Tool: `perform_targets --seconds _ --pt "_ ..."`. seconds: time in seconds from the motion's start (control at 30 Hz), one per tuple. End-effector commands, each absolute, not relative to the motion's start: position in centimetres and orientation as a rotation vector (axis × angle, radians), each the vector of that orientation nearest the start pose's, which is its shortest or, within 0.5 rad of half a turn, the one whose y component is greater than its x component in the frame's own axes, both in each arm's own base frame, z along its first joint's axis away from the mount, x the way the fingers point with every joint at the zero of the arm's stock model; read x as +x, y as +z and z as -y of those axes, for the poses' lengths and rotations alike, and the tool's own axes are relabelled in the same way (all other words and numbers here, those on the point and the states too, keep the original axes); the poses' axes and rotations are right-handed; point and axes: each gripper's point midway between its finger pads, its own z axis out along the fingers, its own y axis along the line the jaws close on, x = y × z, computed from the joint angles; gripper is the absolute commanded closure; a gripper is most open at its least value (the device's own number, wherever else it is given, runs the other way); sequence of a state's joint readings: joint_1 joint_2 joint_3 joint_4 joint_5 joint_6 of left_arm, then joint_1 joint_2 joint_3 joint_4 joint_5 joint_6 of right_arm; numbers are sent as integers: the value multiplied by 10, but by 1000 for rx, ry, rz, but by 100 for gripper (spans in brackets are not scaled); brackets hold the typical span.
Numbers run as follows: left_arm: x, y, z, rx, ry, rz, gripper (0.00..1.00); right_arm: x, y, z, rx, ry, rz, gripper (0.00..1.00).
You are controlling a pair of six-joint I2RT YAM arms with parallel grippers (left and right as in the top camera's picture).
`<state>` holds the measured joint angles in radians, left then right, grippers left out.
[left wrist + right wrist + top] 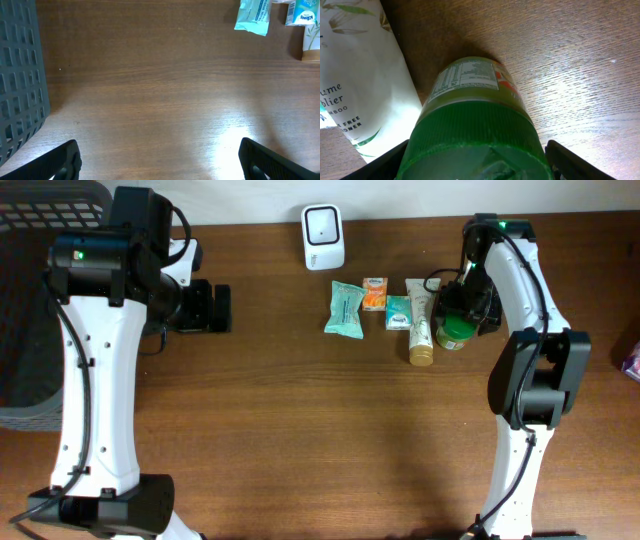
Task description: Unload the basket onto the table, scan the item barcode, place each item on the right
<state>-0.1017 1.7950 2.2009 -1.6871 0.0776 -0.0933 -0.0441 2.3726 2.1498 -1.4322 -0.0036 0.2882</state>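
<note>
Right arm angles down, right tool (477, 161) straddling the green jar (470, 100), grip indeterminate; the left tool (160, 160) hovers, fingers wide apart.

**Wood, plastic, film and paper**

The table (150, 100) is brown wood with fine grain, smooth and sheeny, throwing back a pale glare. The jar (470, 100) is translucent green plastic, its lid (475, 145) ribbed round the rim, its label (465, 80) printed paper. Just beside the jar, the tube (355, 75) is smooth white plastic. Beyond that tube, the pouch (252, 15) is crinkled teal film. Well apart from the jar, the scanner (323, 237) is glossy white plastic and the basket (20, 75) is matt dark plastic lattice.
</note>
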Motion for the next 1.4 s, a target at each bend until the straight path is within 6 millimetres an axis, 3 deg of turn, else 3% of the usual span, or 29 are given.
perform_targets --seconds 0.0,0.37,0.6,0.7,0.93,1.07,1.13,1.37 --pt "346 289 49 52 -149 -2854 1 441 58 19 538 -23 -3171 23" --pt "346 289 49 52 -149 -2853 1 437 36 18 539 -26 -3185 22" --pt "346 289 49 52 -149 -2854 1 441 41 19 531 -23 -3171 43" --pt "346 289 49 52 -149 -2854 1 450 58 19 525 -16 -3138 42" --pt "346 289 49 52 -149 -2854 1 484 137 16 482 28 -2950 40" --pt "346 289 49 52 -149 -2854 1 513 171 -23 381 233 -2813 38" --pt "346 289 49 52 -148 -2854 1 541 189 -65 259 427 -2688 38" --pt "346 289 49 52 -149 -2854 1 598 242 -158 59 545 -2340 38"
